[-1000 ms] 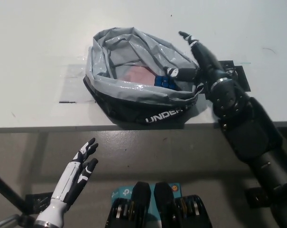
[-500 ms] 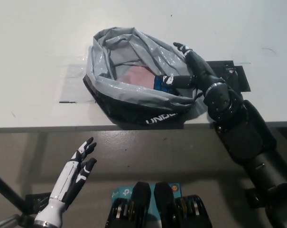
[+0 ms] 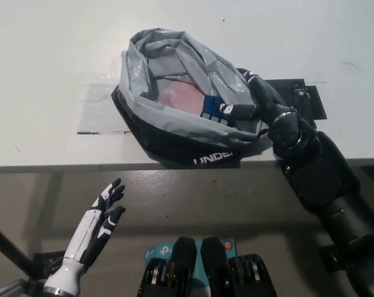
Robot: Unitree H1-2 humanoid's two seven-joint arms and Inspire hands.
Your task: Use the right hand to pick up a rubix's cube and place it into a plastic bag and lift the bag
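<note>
Two hands showing | left hand [image 3: 95, 228] idling low, fingers spread, holding nothing | bag [image 3: 174, 117] sitting on surface [image 3: 44, 74], cube [image 3: 215, 108] lying inside | right hand [image 3: 256, 102] open at bag's rim, fingers reaching in beside cube | step: releasing cube; next likely needing a steady move out of bag.

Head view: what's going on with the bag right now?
The black right hand is at the right rim of the grey plastic bag on the white table, fingers reaching into its open mouth. The Rubik's cube already lies inside, by those fingers. The white left hand rests open below the table edge.
</note>
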